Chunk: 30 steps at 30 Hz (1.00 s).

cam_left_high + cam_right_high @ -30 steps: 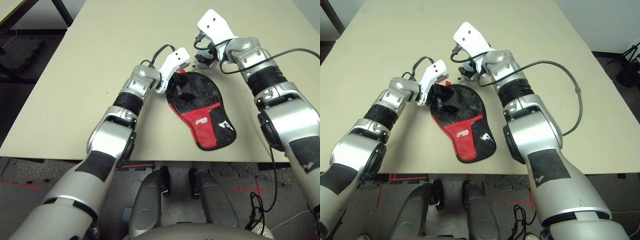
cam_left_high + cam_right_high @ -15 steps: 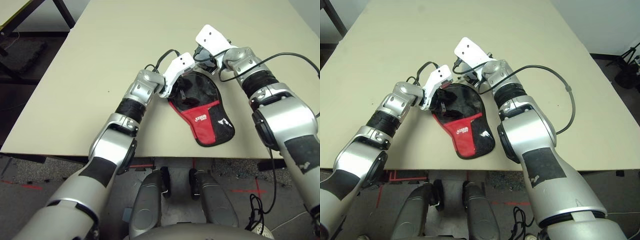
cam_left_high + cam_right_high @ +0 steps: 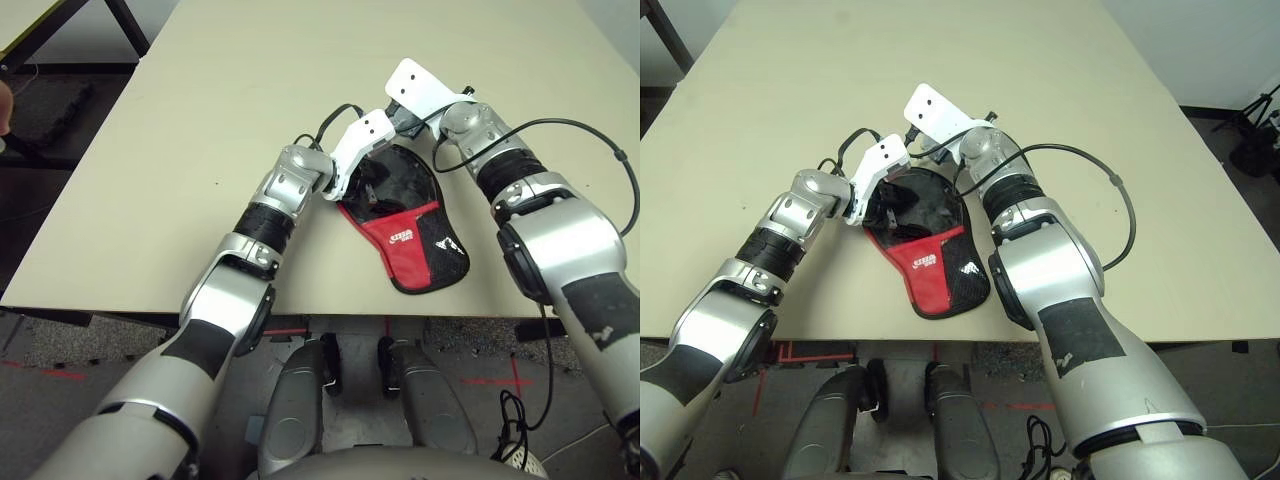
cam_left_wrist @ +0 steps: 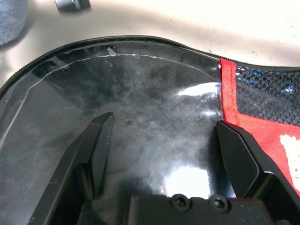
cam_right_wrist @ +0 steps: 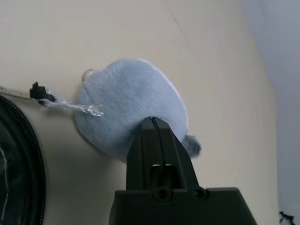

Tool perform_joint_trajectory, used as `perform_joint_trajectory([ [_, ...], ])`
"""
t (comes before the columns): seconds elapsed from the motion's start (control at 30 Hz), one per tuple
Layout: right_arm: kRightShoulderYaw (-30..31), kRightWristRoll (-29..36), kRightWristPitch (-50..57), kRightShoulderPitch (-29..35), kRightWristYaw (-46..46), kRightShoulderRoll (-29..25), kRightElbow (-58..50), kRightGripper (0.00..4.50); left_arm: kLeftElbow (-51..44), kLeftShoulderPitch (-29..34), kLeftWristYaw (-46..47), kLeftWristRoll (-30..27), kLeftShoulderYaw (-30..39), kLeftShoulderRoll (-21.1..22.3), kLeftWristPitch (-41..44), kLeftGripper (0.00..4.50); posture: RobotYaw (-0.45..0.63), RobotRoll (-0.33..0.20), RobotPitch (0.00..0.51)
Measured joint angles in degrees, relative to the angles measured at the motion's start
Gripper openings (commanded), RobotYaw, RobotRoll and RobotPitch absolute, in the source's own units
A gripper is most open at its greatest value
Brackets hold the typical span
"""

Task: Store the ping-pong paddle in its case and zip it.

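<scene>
Your worktop (image 3: 200, 100) carries the case (image 3: 405, 225), lying flat near its front edge. Your left tool (image 4: 161, 140) hangs spread over the case's glossy black end. Your right tool (image 5: 157, 136) is pressed together, pinching the grey pouch (image 5: 129, 108) just beyond the case's rim.
</scene>
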Motion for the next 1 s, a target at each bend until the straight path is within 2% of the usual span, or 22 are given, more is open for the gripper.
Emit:
perform_joint_trajectory([
  [0.27, -0.07, -1.06, 2.35, 0.00, 5.02, -2.10, -0.22, 0.02, 3.01, -1.66, 2.21, -0.37, -0.27, -0.72, -0.47, 4.50, -0.07, 0.000, 0.246],
  [0.4, -0.97, -0.70, 2.91, -0.15, 6.68, -2.82, -1.25, 0.02, 3.75, -1.91, 2.28, -0.37, -0.43, -0.72, -1.36, 4.50, -0.09, 0.000, 0.262],
  [0.5, -1.27, -0.55, 3.30, -1.05, 7.53, -3.33, -1.72, 0.64, 3.55, -1.87, 2.19, -0.36, -0.73, -0.64, -1.70, 4.50, -0.09, 0.000, 0.280],
  [0.9, -1.06, -1.16, 3.11, -3.89, 11.39, -3.96, -2.26, 4.31, -6.03, 2.20, 1.75, -0.71, -1.81, -0.09, 2.61, 4.50, -0.10, 0.000, 0.340],
  [0.93, -0.98, -1.28, 2.99, -4.14, 11.65, -4.00, -2.26, 4.47, -6.77, 2.63, 1.75, -0.80, -1.85, -0.10, 3.05, 4.50, -0.10, 0.000, 0.346],
  [1.0, -0.88, -1.44, 2.77, -4.70, 11.94, -4.00, -2.25, 4.47, -7.72, 3.10, 1.76, -0.98, -1.89, -0.21, 3.59, 4.50, -0.10, 0.000, 0.348],
])
